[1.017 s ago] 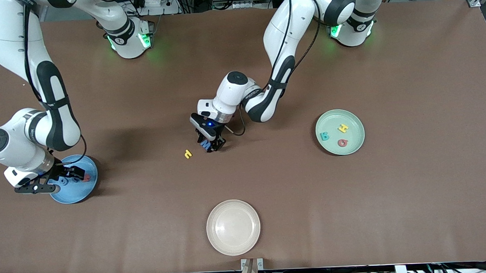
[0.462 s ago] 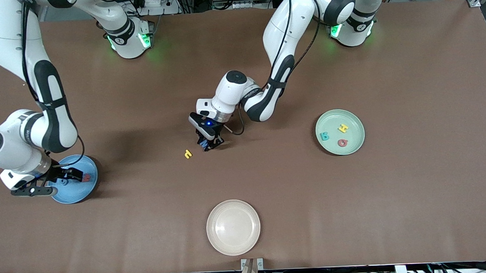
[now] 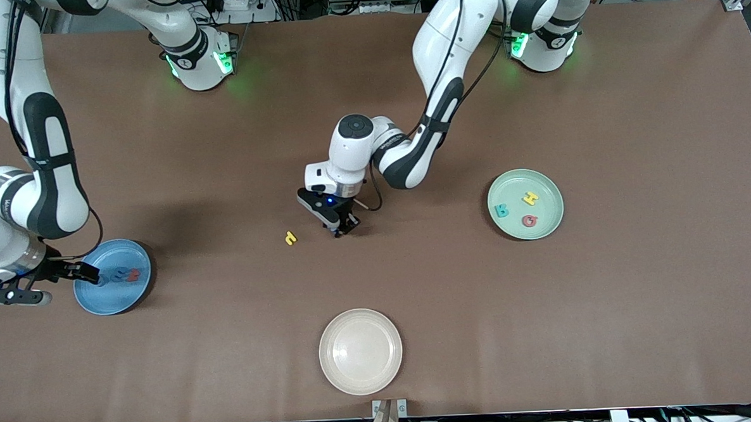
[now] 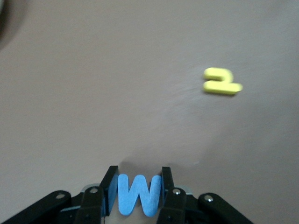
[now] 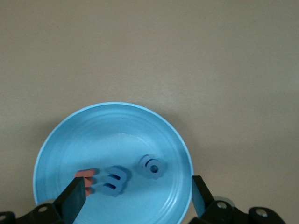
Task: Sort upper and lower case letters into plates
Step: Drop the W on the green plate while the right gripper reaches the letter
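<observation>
Since earlier our right gripper (image 3: pixel 67 272), fingers apart, backs off the blue plate (image 3: pixel 110 299) | left gripper (image 4: pixel 138 193) clamps blue W (image 4: pixel 138 194) | light, stiff, flat; we pinch its edges.

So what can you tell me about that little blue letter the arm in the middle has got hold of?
The small flat blue letter W looks like soft foam, with rounded corners and a matte face. It is pinched upright, by its two outer edges, between the black fingers of the left end effector, which is shut on it. It hangs just above the bare brown tabletop, beside a small yellow letter lying flat there.
</observation>
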